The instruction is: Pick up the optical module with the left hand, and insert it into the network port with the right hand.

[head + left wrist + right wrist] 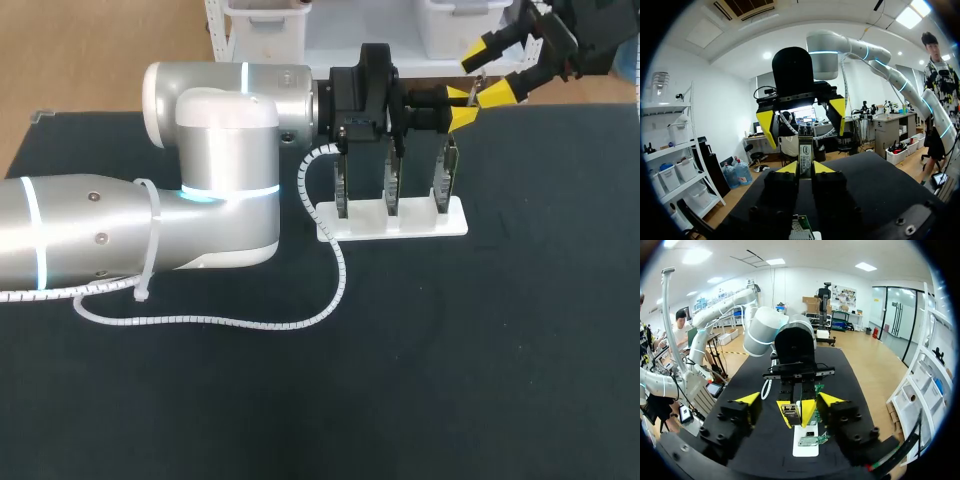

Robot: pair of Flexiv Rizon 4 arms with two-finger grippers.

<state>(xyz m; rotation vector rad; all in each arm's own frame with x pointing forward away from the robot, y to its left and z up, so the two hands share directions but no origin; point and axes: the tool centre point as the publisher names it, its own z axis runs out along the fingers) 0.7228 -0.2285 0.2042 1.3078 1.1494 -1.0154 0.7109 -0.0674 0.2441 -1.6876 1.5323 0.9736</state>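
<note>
Left fingers (462, 115): clamped on the module (806, 150), one yellow tip on each side, module end poking out ahead.
Right fingers (492, 94): spread wide, facing the left fingers, just ahead of the module.
Stand (392, 222): white, on the dark desk (500, 350), below the left fingers, carrying three upright boards (388, 180).

In the head view, the right arm (600, 35) is cut off at the upper right edge. The tops of the boards (342, 195) in the rack (400, 228) are hidden by the left end effector (462, 107).
</note>
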